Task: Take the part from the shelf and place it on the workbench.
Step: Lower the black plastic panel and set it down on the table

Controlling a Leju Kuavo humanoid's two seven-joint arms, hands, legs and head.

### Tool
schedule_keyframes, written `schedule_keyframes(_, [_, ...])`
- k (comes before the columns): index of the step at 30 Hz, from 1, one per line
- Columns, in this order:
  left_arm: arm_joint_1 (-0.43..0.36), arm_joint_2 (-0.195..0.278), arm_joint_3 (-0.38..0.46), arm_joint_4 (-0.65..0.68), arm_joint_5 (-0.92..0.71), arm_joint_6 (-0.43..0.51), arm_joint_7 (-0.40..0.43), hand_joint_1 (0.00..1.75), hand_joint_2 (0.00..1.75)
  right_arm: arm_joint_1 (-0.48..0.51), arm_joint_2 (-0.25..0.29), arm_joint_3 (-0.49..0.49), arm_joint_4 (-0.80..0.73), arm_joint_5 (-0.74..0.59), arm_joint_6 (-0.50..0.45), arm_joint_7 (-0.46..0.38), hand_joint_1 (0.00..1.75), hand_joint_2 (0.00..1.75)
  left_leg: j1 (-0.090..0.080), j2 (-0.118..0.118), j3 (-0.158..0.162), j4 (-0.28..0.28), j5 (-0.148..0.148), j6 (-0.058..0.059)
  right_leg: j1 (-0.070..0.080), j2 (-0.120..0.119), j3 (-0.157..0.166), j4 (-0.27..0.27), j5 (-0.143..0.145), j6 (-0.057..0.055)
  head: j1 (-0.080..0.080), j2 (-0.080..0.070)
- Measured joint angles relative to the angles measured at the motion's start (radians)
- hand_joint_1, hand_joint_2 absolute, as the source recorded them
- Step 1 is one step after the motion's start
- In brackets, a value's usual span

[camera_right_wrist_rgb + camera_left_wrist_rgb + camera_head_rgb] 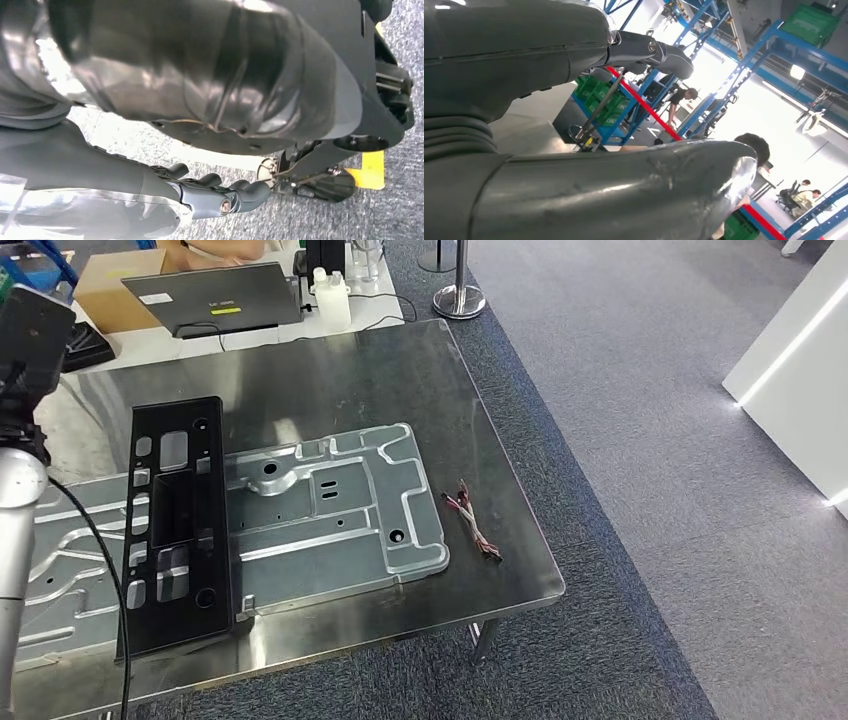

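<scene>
The black panel already lies on the workbench at the near left, long axis running near-to-far, closest to the left arm, whose hand grasps nothing; the right hand hangs released.

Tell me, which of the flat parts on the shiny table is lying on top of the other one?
The black plastic panel is on top. It lies across the silver metal plate, covering part of it.
</scene>
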Motion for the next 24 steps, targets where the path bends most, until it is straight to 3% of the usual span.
schedule_keyframes(1, [0.005, 0.003, 0.000, -0.007, 0.003, 0.000, -0.002, 0.00, 0.00, 0.000, 0.000, 0.000, 0.000, 0.002, -0.001, -0.001, 0.00, 0.00, -0.003, 0.000, 0.022, -0.036, 0.026, 0.006, 0.003, 0.000, -0.006, 0.002, 0.005, 0.000, 0.000, 0.000])
schedule_keyframes(4, [0.008, 0.013, 0.000, -0.033, 0.010, 0.000, -0.008, 0.00, 0.00, 0.000, 0.001, 0.001, 0.002, 0.007, -0.002, -0.004, 0.00, 0.00, -0.016, 0.001, 0.124, -0.224, 0.101, 0.026, 0.010, 0.000, -0.021, 0.005, 0.023, 0.007, 0.000, 0.000])
schedule_keyframes(5, [0.009, 0.016, 0.000, -0.041, 0.012, 0.000, -0.011, 0.00, 0.00, 0.000, 0.001, 0.001, 0.003, 0.008, -0.003, -0.005, 0.00, 0.00, -0.021, 0.001, 0.138, -0.257, 0.110, 0.028, 0.010, -0.001, -0.024, 0.004, 0.031, 0.012, 0.000, 0.000])
schedule_keyframes(8, [0.015, 0.028, 0.000, -0.057, 0.018, 0.000, -0.017, 0.00, 0.00, 0.000, 0.002, 0.004, 0.004, 0.011, -0.006, -0.005, 0.00, 0.00, -0.025, 0.003, 0.125, -0.274, 0.134, 0.036, 0.005, -0.001, -0.028, -0.005, 0.054, 0.031, 0.000, 0.000])
schedule_keyframes(9, [0.018, 0.031, 0.000, -0.062, 0.021, 0.000, -0.019, 0.00, 0.00, 0.000, 0.002, 0.005, 0.005, 0.012, -0.007, -0.005, 0.00, 0.00, -0.023, 0.004, 0.119, -0.279, 0.146, 0.043, 0.004, -0.001, -0.033, 0.000, 0.040, 0.037, 0.000, 0.000])
schedule_keyframes(10, [0.021, 0.033, 0.000, -0.067, 0.023, -0.001, -0.021, 0.00, 0.00, 0.000, 0.002, 0.006, 0.005, 0.014, -0.008, -0.005, 0.00, 0.00, -0.020, 0.006, 0.111, -0.284, 0.161, 0.050, 0.003, -0.001, -0.042, 0.021, 0.008, 0.043, 0.000, 0.000])
schedule_keyframes(13, [0.033, 0.046, 0.000, -0.082, 0.030, -0.006, -0.026, 0.00, 0.00, 0.000, 0.001, 0.008, 0.005, 0.016, -0.010, -0.005, 0.00, 0.00, -0.018, 0.007, 0.067, -0.287, 0.200, 0.060, -0.002, -0.002, -0.086, 0.190, -0.138, 0.058, 0.000, 0.000])
schedule_keyframes(14, [0.039, 0.051, 0.000, -0.085, 0.033, -0.007, -0.028, 0.00, 0.00, 0.000, 0.001, 0.009, 0.005, 0.017, -0.010, -0.005, 0.00, 0.00, -0.019, 0.007, 0.051, -0.285, 0.212, 0.059, -0.004, -0.002, -0.092, 0.245, -0.156, 0.062, 0.000, 0.000])
schedule_keyframes(15, [0.046, 0.057, 0.000, -0.089, 0.035, -0.008, -0.030, 0.00, 0.00, -0.001, 0.001, 0.009, 0.005, 0.018, -0.011, -0.006, 0.00, 0.00, -0.019, 0.007, 0.035, -0.283, 0.222, 0.058, -0.004, -0.002, -0.085, 0.273, -0.150, 0.064, 0.000, 0.000])
schedule_keyframes(16, [0.052, 0.062, 0.000, -0.092, 0.037, -0.009, -0.032, 0.00, 0.00, -0.001, 0.000, 0.009, 0.005, 0.019, -0.011, -0.006, 0.00, 0.00, -0.019, 0.007, 0.019, -0.281, 0.232, 0.055, -0.005, -0.002, -0.062, 0.267, -0.127, 0.065, 0.000, 0.000])
schedule_keyframes(18, [0.062, 0.072, 0.000, -0.100, 0.039, -0.009, -0.035, 0.00, 0.00, -0.002, 0.000, 0.009, 0.005, 0.020, -0.011, -0.005, 0.00, 0.00, -0.019, 0.007, -0.005, -0.276, 0.248, 0.049, -0.004, -0.002, 0.034, 0.159, -0.089, 0.058, 0.000, 0.000])
schedule_keyframes(20, [0.064, 0.080, 0.000, -0.109, 0.041, -0.010, -0.038, 0.00, 0.00, -0.003, 0.000, 0.009, 0.005, 0.021, -0.011, -0.005, 0.00, 0.00, -0.021, 0.007, -0.017, -0.274, 0.263, 0.039, 0.002, -0.001, 0.129, 0.023, -0.102, 0.045, 0.000, 0.000])
schedule_keyframes(22, [0.065, 0.085, 0.000, -0.114, 0.042, -0.012, -0.039, 0.00, 0.00, -0.003, 0.000, 0.009, 0.005, 0.021, -0.011, -0.005, 0.00, 0.00, -0.021, 0.008, -0.020, -0.278, 0.279, 0.026, 0.008, 0.000, 0.157, -0.033, -0.114, 0.032, 0.000, 0.000])
schedule_keyframes(24, [0.067, 0.088, 0.000, -0.114, 0.042, -0.016, -0.041, 0.00, 0.00, -0.004, 0.000, 0.009, 0.005, 0.022, -0.011, -0.003, 0.00, 0.00, -0.020, 0.007, -0.028, -0.274, 0.275, 0.016, 0.005, -0.004, 0.147, -0.042, -0.096, 0.017, 0.000, 0.000])
